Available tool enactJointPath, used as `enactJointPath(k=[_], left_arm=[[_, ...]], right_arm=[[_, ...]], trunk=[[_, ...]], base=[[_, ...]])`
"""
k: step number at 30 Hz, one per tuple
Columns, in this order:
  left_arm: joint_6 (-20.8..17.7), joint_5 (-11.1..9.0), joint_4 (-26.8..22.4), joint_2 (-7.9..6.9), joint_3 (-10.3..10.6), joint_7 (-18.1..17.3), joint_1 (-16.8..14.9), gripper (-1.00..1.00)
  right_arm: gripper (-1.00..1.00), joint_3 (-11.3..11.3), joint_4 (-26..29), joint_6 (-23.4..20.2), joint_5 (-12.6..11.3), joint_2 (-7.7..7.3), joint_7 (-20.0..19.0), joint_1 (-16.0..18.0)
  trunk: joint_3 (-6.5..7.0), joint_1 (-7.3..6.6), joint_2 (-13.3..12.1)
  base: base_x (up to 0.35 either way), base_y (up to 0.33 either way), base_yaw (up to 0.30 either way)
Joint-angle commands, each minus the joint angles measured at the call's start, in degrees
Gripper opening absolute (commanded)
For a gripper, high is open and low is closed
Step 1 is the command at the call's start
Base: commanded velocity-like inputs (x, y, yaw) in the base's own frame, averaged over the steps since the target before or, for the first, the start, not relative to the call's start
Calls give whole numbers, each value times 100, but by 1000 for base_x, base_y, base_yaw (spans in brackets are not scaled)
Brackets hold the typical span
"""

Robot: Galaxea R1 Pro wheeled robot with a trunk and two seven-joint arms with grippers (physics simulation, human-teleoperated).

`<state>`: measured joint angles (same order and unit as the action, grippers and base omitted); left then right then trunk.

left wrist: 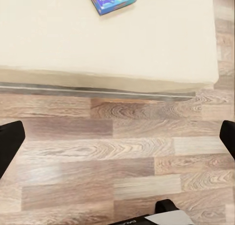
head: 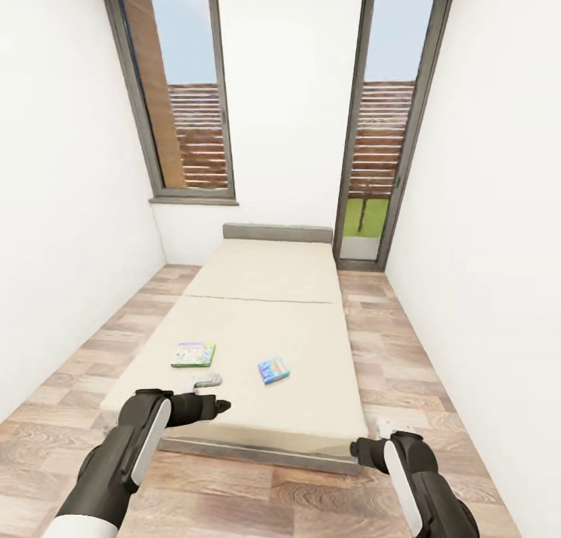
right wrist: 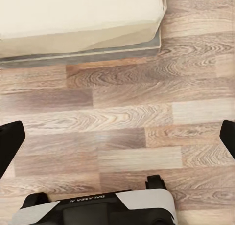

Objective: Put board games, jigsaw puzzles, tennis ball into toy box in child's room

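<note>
Two board games lie on the near half of the bed (head: pixel 273 320): the green-and-white board game (head: pixel 193 354) to the left, the smaller blue board game (head: pixel 273 369) to its right, well apart. The left gripper (head: pixel 209 380) hangs above the floor just in front of the bed's near edge, fingers spread wide and empty. The right gripper (head: pixel 387 426) hangs by the bed's near right corner above the plank floor (right wrist: pixel 122 117), fingers also spread wide, touching nothing.
</note>
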<state>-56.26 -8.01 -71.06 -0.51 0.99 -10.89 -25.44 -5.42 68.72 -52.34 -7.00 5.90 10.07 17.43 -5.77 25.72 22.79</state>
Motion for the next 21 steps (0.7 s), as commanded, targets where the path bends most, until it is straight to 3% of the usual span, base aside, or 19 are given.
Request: enactJointPath(k=[1,15,21], left_arm=[[-26,-34,-5,-1,13,24,-4,100],[-80,-49,-136,55,161,77,-72,100],[-79,-33,-403,464,360,98,-288,100]], right_arm=[[100,-3,7,-15,-62,6,50,6],[100,27,10,4,-54,15,56,6],[100,32,42,5,-52,9,51,6]], trunk=[[-13,6,12],[-14,6,12],[-14,6,12]], base=[[256,162,-131],[228,39,-26],[244,1,-1]])
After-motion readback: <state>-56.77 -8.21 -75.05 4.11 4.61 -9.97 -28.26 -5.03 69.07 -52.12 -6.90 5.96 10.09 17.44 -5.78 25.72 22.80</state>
